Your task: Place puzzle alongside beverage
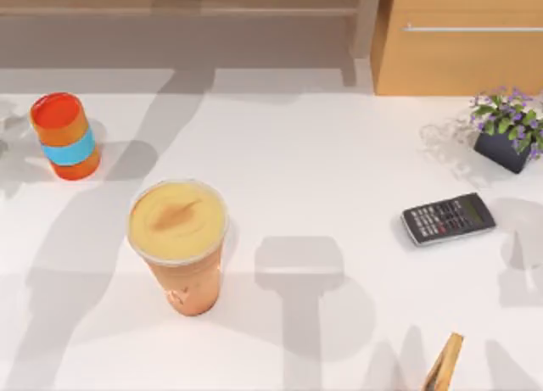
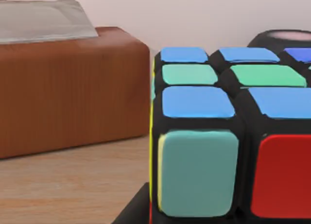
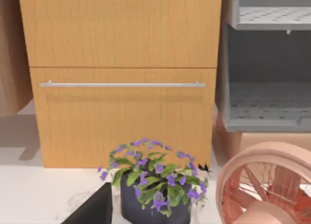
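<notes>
At the white surface [image 1: 339,170]'s left stood the large clear plastic cup of creamy yellow-orange smoothie [image 1: 179,242], with nothing beside it, so the placing was judged not yet done. The black-edged 3x3 twisty cube with blue, green and red squares [image 2: 228,136] was held in the left gripper, with a wooden top and a brown box [image 2: 68,88] behind it, close before the left wrist camera. I cannot tell the right end effector's state.

You face a wooden cabinet [image 3: 121,78] with a steel handle [image 3: 121,84] running across its lower drawer. In front of it a potted plant [image 3: 154,182] with purple flowers stands on the white table [image 3: 39,195]. Beside the plant you see a pink fan [image 3: 265,185]. Behind the fan sit grey shelves [image 3: 267,63]. A dark shape [image 3: 92,209] lies just beside the pot.
</notes>
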You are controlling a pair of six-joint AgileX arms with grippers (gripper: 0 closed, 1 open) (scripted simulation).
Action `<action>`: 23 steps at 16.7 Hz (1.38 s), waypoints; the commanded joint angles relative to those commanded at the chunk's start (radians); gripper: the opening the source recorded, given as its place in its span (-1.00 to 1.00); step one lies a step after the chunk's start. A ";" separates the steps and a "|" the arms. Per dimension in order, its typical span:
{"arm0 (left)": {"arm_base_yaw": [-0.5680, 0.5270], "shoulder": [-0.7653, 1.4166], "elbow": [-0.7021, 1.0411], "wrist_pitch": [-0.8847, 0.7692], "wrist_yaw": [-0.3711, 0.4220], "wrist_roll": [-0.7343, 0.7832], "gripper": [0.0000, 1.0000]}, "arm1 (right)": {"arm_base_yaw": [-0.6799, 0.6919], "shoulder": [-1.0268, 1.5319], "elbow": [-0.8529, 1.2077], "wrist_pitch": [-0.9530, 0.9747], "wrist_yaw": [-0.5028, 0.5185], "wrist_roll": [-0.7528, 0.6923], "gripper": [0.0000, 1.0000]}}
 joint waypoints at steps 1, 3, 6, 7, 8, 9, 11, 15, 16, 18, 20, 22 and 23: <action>-0.002 -0.021 0.008 -0.021 -0.001 -0.005 -1.00 | 0.000 0.000 0.000 0.000 0.000 0.000 1.00; -0.006 -0.081 0.021 -0.084 -0.003 -0.018 -1.00 | 0.000 0.000 0.000 0.000 0.000 0.000 1.00; -0.003 -0.213 0.018 -0.224 0.006 -0.035 -1.00 | 0.000 0.000 0.000 0.000 0.000 0.000 1.00; -0.001 -0.258 0.010 -0.275 0.010 -0.040 -1.00 | 0.000 0.000 0.000 0.000 0.000 0.000 1.00; 0.000 -0.296 -0.002 -0.321 0.015 -0.046 -1.00 | 0.000 0.000 0.000 0.000 0.000 0.000 1.00; 0.001 -0.329 -0.017 -0.361 0.020 -0.052 -1.00 | 0.000 0.000 0.000 0.000 0.000 0.000 1.00; 0.005 -0.376 -0.061 -0.427 0.033 -0.065 -1.00 | 0.000 0.000 0.000 0.000 0.000 0.000 1.00; 0.025 -0.417 -0.129 -0.554 0.074 -0.093 -1.00 | 0.000 0.000 0.000 0.000 0.000 0.000 1.00; 0.031 -0.427 -0.156 -0.581 0.088 -0.100 -1.00 | 0.000 0.000 0.000 0.000 0.000 0.000 1.00; 0.042 -0.440 -0.231 -0.637 0.113 -0.113 -1.00 | 0.000 0.000 0.000 0.000 0.000 0.000 1.00; 0.058 -0.443 -0.333 -0.710 0.137 -0.124 -1.00 | 0.000 0.000 0.000 0.000 0.000 0.000 1.00; 0.094 -0.425 -0.463 -0.808 0.179 -0.134 -1.00 | 0.000 0.000 0.000 0.000 0.000 0.000 1.00; 0.120 -0.409 -0.532 -0.861 0.207 -0.139 -1.00 | 0.000 0.000 0.000 0.000 0.000 0.000 1.00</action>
